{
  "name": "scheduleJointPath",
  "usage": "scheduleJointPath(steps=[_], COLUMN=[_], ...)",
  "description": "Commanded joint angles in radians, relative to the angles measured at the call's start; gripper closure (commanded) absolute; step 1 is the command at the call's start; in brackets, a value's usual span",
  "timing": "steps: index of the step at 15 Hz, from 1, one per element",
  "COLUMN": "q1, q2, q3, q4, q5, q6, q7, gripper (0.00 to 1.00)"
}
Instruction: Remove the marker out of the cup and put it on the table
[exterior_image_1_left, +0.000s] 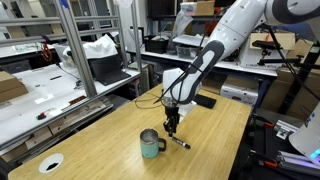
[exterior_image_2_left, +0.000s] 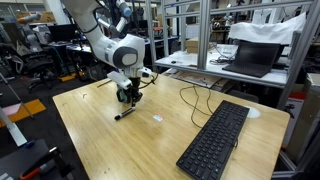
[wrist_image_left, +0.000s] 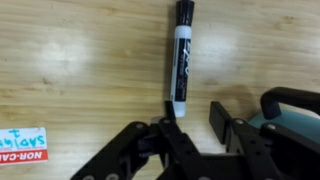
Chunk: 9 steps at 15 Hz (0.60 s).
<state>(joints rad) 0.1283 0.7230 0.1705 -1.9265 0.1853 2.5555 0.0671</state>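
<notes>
Black fingers of the hand stand apart, holding nothing. Just ahead of them the marker lies flat on the table, out of the cup beside the hand. The task looks done; only lifting the hand clear seems left.

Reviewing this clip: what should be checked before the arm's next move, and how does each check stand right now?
1. Marker out of the cup: ok.
2. Marker lying flat on the table: ok.
3. Tool open, not gripping the marker: ok in the wrist view.
4. Marker end clear of the tool for a retreat: cannot tell; it lies very close.
5. Cup upright, beside the tool: ok.
</notes>
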Motion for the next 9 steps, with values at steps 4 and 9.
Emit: scheduleJointPath(steps=[4, 9], q1=[0.147, 0.341], q2=[-0.152, -0.276], q3=[-0.108, -0.309], q4=[-0.044, -0.099], q5=[-0.141, -0.423], q6=[0.176, 0.318], q7=[0.146, 0.359], gripper=[0.06, 0.0])
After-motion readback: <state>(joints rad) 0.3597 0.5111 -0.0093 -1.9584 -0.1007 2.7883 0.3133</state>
